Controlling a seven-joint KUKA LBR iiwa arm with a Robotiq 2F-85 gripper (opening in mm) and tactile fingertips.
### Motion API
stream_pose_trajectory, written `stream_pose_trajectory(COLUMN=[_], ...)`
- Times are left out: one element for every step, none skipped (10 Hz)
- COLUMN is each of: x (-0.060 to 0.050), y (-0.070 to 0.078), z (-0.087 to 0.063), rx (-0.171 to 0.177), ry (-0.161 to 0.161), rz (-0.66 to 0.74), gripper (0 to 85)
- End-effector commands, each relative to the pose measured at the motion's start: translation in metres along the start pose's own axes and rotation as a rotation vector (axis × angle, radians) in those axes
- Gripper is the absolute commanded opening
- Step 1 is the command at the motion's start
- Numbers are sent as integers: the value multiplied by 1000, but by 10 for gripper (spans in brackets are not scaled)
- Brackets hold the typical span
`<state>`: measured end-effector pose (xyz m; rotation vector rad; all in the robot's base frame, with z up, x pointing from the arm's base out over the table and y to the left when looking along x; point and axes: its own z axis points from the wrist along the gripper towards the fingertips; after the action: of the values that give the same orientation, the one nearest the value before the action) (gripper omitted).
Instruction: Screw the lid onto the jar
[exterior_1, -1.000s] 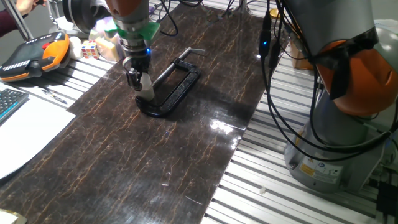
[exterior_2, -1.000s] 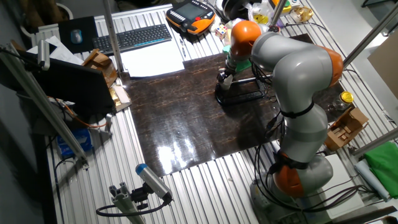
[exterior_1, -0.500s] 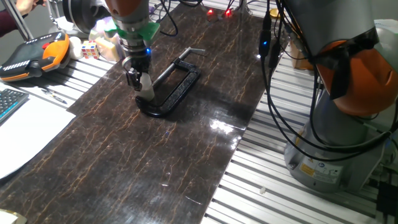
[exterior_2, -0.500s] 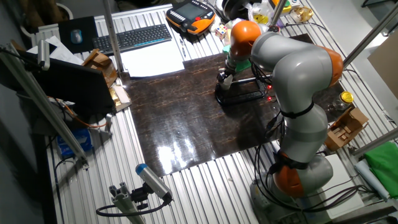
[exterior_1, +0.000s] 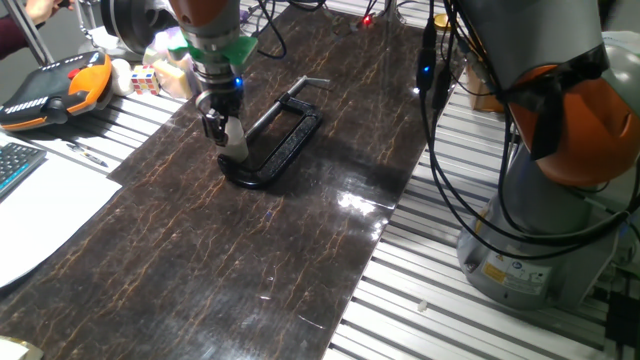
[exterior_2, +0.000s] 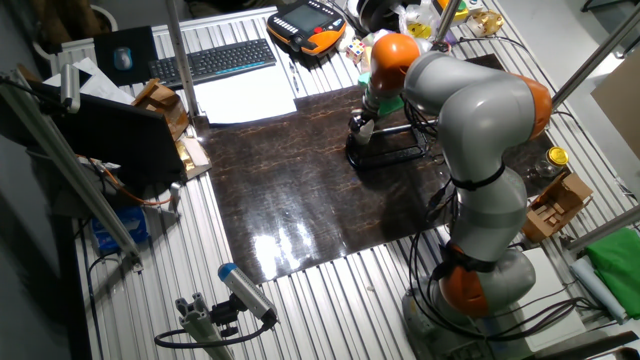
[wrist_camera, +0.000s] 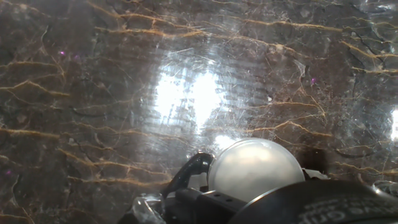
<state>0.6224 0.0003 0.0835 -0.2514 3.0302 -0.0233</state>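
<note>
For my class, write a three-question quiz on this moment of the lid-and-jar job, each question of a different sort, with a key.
1. True or false: the hand is lifted high above the dark table.
2. Which thing lies right beside the hand? A) the black clamp B) a yellow sponge C) a red cup
3. Fill in: in the hand view, the lid looks round and ____.

Key
1. False: it is down close to the table, with a small whitish thing at its fingertips.
2. A
3. Whitish
</note>
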Motion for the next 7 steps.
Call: stream_pose_trajectory(x=[0,0,0,0,0,0,0], y=[0,0,0,0,0,0,0], z=[0,0,0,0,0,0,0], rx=[0,0,0,-1,-3,-2,2], ry=[2,0,0,0,0,-3,-4], rz=[14,34,57,83,107,125,145], gripper=[710,710,710,710,710,710,707])
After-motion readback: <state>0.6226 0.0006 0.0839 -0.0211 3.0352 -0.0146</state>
